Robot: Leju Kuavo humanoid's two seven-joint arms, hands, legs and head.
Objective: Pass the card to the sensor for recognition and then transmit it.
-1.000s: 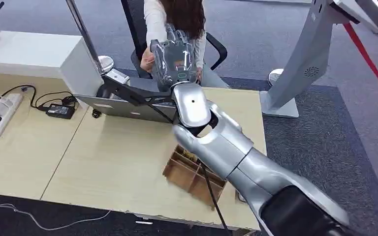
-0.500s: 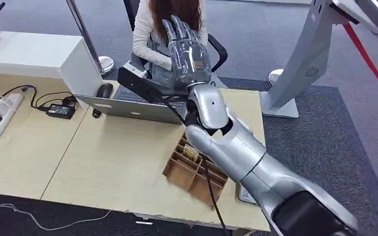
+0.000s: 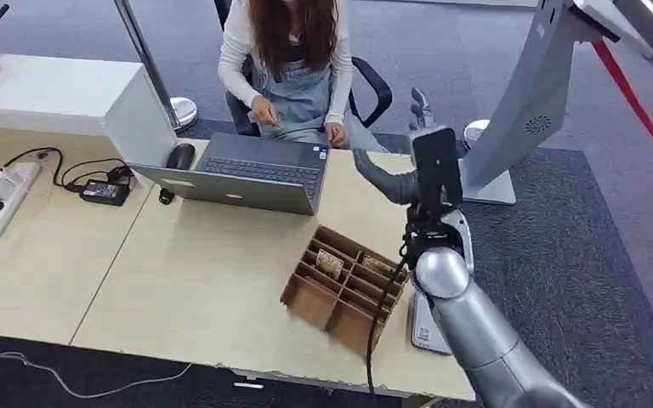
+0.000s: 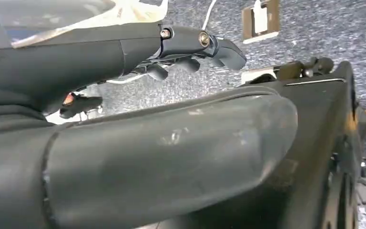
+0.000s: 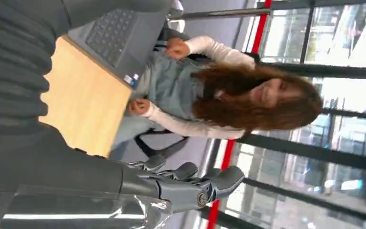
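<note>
Now the silver right arm has swung back from over the grey laptop (image 3: 259, 170) toward the desk's (image 3: 178, 280) right edge; a second ago its right hand (image 3: 421, 110) reached out before the seated person (image 3: 293, 59). Its fingers stretch out loosely, holding nothing. Cards (image 3: 330, 263) lie in the brown compartment tray (image 3: 340, 289), and I judge the right hand draws back further right next. The left hand (image 4: 190, 45) hangs toward the floor, fingers loosely curled, nothing in them.

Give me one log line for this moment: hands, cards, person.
right hand: raised, empty | left hand: hanging, empty | cards: in box | person: at laptop
</note>
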